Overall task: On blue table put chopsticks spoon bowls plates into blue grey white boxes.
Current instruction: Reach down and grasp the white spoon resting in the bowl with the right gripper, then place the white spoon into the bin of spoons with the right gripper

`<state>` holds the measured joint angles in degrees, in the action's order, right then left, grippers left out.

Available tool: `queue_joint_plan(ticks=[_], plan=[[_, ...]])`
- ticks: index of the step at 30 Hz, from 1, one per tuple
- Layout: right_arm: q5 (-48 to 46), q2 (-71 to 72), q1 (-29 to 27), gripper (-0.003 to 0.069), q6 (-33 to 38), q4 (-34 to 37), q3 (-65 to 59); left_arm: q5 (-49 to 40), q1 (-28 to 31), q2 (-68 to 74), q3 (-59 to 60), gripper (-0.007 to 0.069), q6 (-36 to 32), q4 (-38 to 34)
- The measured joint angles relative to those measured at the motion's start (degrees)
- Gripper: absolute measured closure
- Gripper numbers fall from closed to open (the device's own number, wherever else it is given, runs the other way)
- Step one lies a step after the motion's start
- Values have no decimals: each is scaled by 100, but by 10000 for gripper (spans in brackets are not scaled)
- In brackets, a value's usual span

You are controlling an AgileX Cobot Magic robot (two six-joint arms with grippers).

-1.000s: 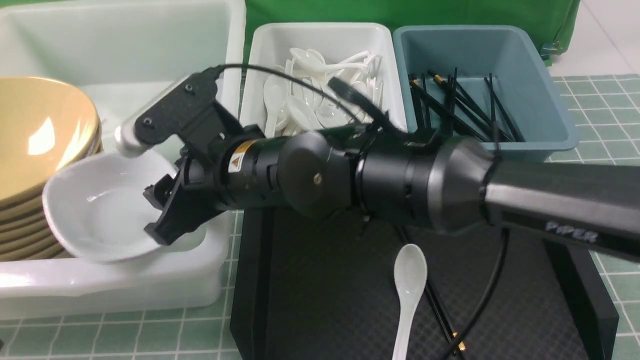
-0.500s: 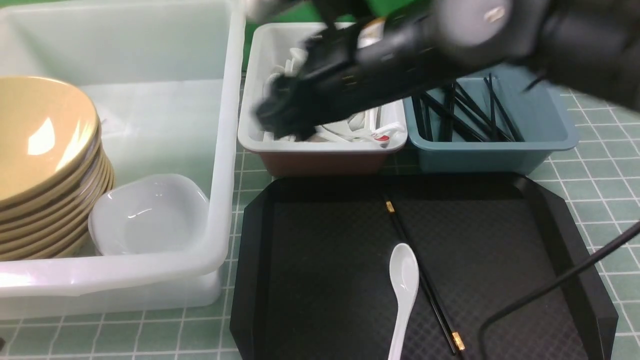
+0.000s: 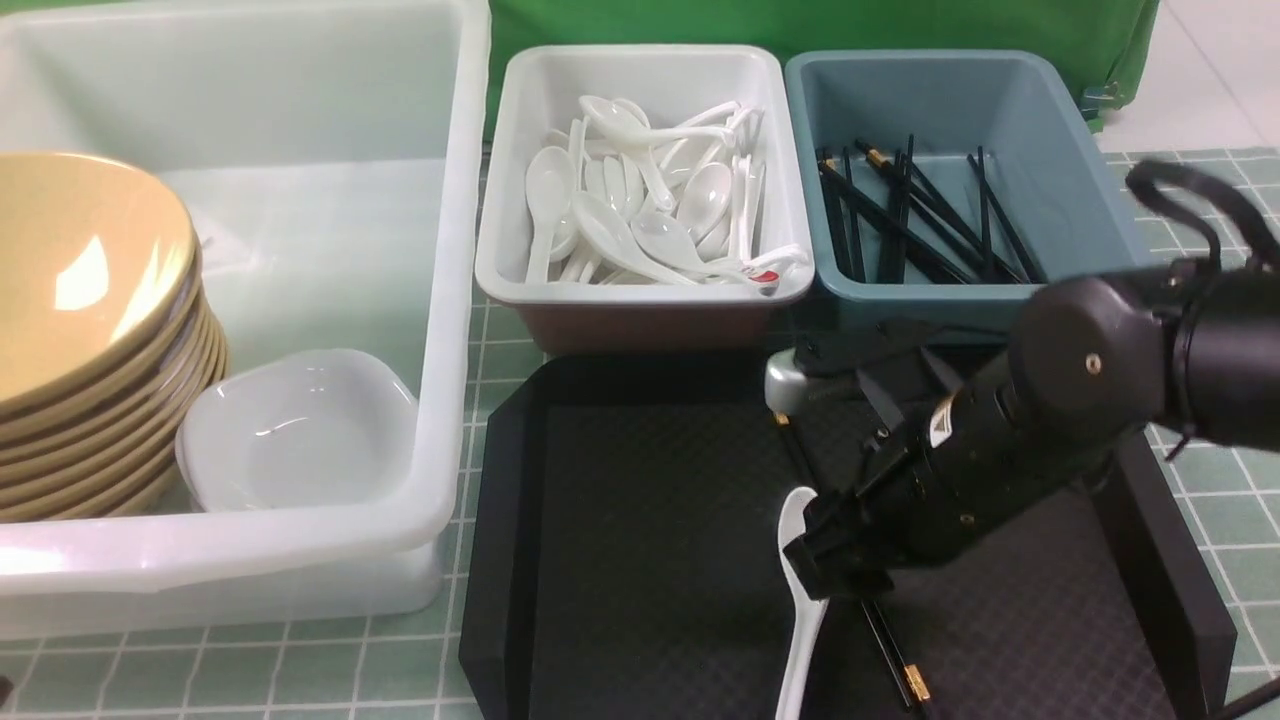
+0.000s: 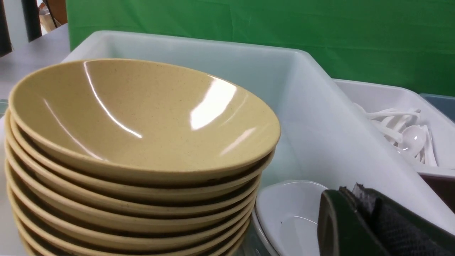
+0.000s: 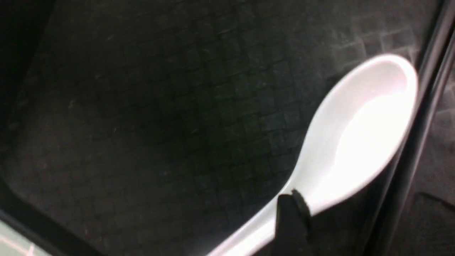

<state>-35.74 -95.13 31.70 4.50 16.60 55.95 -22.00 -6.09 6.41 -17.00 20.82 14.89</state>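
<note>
White spoon (image 3: pixel 803 640), black checked tray (image 3: pixel 640 560)

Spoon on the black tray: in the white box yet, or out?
Out. The spoon lies scoop-up on the black tray beside the chopsticks, not in the white box. The right gripper is open over it.

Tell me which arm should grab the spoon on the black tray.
Right. The right hand hangs just over the spoon on the tray; the left hand sits far off beside the stacked bowls.
</note>
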Motion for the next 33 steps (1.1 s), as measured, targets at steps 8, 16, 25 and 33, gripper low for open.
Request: queue_joint_plan(ticks=[8, 16, 25, 33], plan=[[716, -330, 169, 201, 135, 536, -15, 346, 0, 0, 140, 620, 0, 157], [1026, -547, 329, 465, 507, 631, 28, 525, 0, 0, 189, 620, 0, 242], [930, -135, 329, 594, 1221, 631, 1192, 529, 0, 0, 189, 620, 1, 364], [4122, -894, 233, 561, 2011, 631, 2710, 563, 0, 0, 189, 620, 1, 452]])
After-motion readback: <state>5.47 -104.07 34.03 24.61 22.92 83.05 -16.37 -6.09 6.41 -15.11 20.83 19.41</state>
